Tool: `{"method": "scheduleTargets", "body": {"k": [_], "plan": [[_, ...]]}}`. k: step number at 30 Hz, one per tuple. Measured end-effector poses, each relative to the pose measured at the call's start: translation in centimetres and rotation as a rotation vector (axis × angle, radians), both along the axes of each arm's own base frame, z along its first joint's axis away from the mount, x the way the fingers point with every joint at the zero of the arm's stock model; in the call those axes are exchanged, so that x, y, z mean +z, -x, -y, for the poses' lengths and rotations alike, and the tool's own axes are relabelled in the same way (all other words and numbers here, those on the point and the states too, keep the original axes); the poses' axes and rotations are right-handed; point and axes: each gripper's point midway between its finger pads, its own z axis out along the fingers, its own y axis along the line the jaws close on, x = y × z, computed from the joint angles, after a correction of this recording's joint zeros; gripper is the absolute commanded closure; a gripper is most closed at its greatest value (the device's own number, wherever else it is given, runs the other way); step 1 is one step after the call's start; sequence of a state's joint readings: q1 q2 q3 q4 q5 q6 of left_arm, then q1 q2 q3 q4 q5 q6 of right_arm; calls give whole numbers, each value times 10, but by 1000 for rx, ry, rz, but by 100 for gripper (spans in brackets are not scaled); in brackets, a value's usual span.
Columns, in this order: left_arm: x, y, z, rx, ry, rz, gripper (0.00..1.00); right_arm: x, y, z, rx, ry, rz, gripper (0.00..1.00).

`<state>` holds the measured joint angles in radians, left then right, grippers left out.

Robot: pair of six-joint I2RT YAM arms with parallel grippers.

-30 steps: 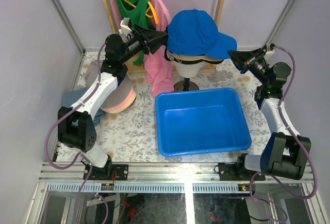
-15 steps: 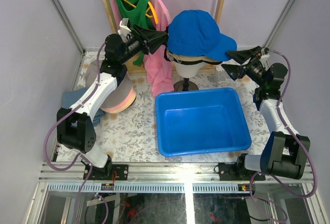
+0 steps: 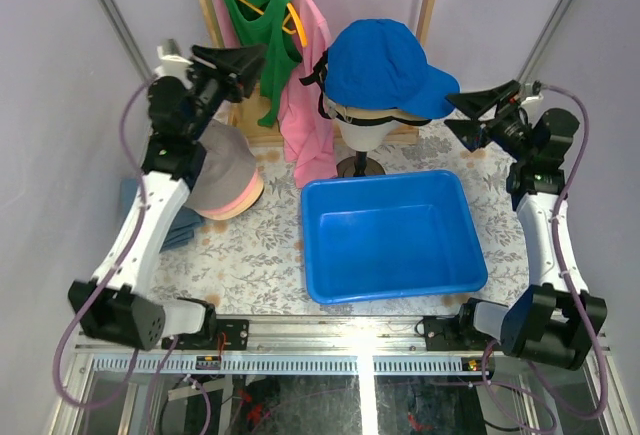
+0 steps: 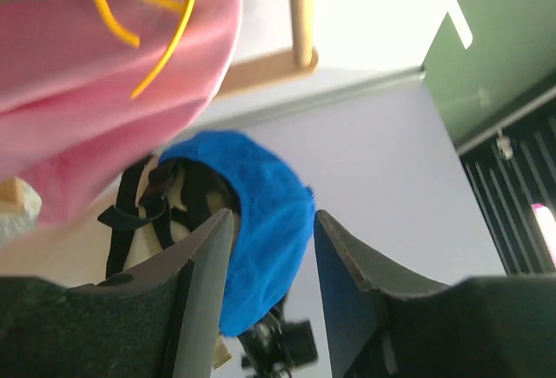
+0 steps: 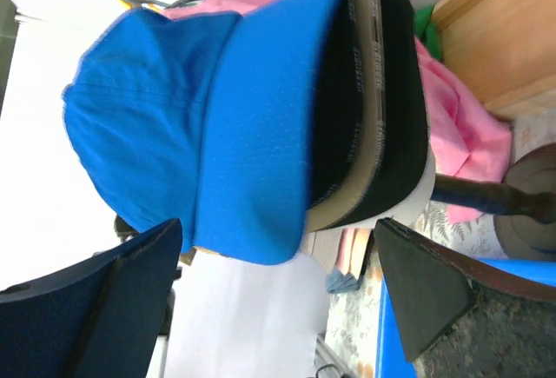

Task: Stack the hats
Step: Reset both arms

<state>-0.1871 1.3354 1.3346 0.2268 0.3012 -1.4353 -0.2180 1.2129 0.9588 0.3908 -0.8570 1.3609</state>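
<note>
Along the left edge of the floral-patterned table, a grey-taupe fabric bucket hat sits on a pink bucket hat, with a folded blue-grey fabric piece beside them. The near-left table area is open cloth. The left gripper hangs high over the far-left corner. Its fingers are partly spread and hold nothing, and their tips are just beside the green hanging shirt. A second ago this gripper reached across to the back of the blue fabric baseball cap. It has since drawn back left, uncovering the bucket hats.

The green shirt and a pink hanging shirt drape from a wooden rack between that gripper and the cap. The blue cap tops a khaki baseball cap and a black baseball cap. All three are on the cream mannequin head at the far edge's middle. A blue rectangular plastic tub fills the table's centre and near-right.

By the far-right corner, the right gripper faces the stacked brims. Its fingers are spread wide, level with the brims and apart from them, where a second ago they were pressed together.
</note>
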Motion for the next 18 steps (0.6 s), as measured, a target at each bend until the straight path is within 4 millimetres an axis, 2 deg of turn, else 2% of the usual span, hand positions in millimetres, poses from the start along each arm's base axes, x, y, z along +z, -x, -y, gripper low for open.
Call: {"method": "scheduleTargets", "body": {"k": [5,7,8,10,12,15,18], "plan": [[33,31,-48,246,-50,72,58,41,1,22,-149,179,60,1],[41,39,-63,332,-79,98,58,69,-1,41,-270,291,98,1],[40,39,-68,361,-97,98,58,73,-1,44,-288,308,106,1],[39,36,-77,426,-146,94,58,87,-2,64,-399,409,114,1],[27,24,-85,480,-217,63,58,95,-8,86,-502,505,100,1],[-8,0,-94,543,-350,-23,58,82,-27,120,-621,634,14,1],[-54,-17,-101,576,-468,-118,58,37,-49,153,-693,749,-146,1]]}}
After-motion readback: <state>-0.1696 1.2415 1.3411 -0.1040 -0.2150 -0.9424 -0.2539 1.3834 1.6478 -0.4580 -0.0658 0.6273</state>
